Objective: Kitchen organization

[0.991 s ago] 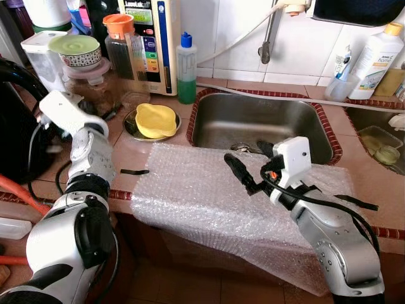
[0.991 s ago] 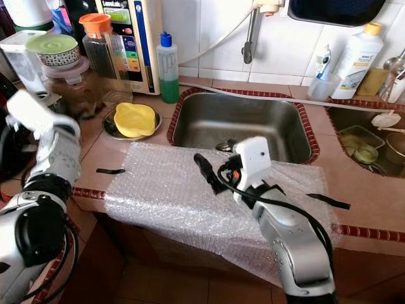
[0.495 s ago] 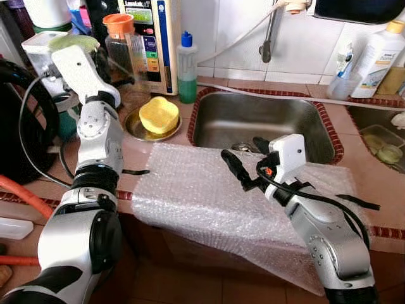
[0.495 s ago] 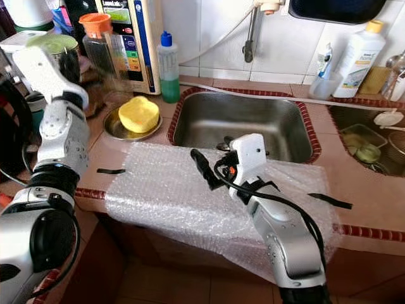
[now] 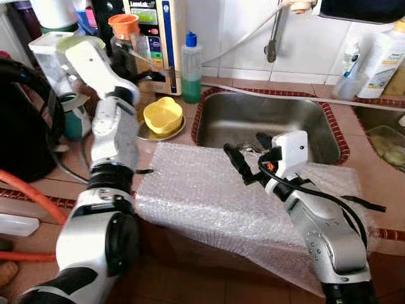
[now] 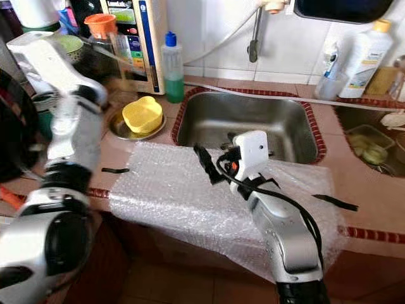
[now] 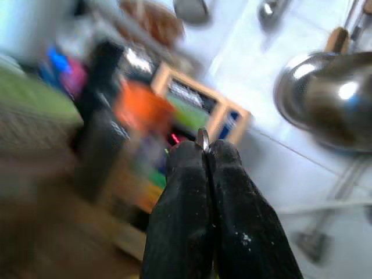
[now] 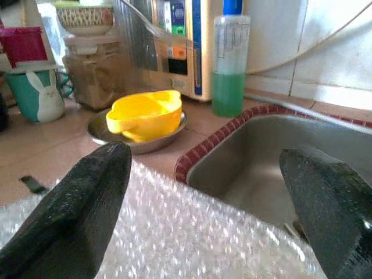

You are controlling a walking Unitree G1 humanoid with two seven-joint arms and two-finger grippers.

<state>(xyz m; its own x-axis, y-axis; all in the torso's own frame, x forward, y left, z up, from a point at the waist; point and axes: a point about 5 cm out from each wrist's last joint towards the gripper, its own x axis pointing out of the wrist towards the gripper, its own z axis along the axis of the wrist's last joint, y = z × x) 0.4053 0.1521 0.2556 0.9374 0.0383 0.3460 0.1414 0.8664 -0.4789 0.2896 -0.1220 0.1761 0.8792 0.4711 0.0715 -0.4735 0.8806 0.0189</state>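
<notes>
A white bottle (image 5: 381, 54) stood against the tiled wall, far beyond the right gripper (image 5: 249, 157), near a clear cup.

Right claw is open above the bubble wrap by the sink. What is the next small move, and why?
Probably keep the right claw open where it is while the left gripper brings the utensil over. Its fingers are spread and hold nothing, it hovers just above the sheet near the sink rim, and the sheet lies loose, draped over the counter's front edge.
</notes>
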